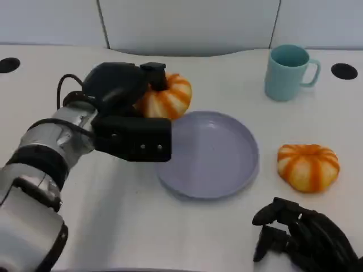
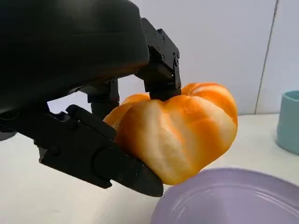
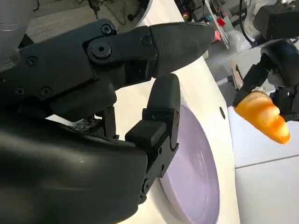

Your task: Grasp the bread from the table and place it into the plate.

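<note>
The bread, orange-and-white striped, sits clamped in the left hand, fingers above and below it, lifted just past the lilac plate's far-left rim. A second loaf lies ahead of the right hand, which holds nothing, fingers loosely apart. Teal mug beyond.

- I can't read any text, label, brand, number or sign in my three views.
- The one candidate is a small pale sticker on the right hand in its own wrist view, and its print is too blurred for me to make out.
</note>
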Robot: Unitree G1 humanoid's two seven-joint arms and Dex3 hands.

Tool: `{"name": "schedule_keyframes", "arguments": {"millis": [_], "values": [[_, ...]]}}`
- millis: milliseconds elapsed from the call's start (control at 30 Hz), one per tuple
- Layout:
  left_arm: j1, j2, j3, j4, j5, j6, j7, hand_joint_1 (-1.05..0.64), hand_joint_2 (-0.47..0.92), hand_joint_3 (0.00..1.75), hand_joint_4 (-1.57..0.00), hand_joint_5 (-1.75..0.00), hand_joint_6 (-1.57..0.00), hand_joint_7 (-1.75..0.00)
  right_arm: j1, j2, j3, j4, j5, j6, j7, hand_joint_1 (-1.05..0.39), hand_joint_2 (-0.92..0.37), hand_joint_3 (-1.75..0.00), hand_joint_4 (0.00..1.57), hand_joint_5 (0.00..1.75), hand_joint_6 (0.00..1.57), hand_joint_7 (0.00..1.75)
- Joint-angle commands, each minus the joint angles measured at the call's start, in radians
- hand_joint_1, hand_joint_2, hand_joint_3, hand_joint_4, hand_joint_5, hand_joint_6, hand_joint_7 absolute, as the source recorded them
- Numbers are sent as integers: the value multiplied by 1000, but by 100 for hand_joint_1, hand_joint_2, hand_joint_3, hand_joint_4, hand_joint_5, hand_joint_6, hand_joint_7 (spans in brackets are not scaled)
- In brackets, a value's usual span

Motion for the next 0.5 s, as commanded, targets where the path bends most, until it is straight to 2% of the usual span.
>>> {"name": "schedule_keyframes", "arguments": {"millis": [33,367,500], "values": [[-35,-44,-29,-13,15,-3,-65,-9,89,10,-82,-175,-63,-175,34,1,13,25,-30,24,-25,-53,-92,-24,64,147,70,101],[-34,-104,-56,-7,19,-9,-130,-10,84,8,-85,-175,-67,-175,39,7,27,18,-32,18,-18,-54,-92,-27,62,151,69,103],[-29,-121,-72,-2,28,0,-141,-16,83,8,-83,-175,-66,-175,49,13,31,2,-29,27,-26,-55,-92,-24,62,149,69,102]]}}
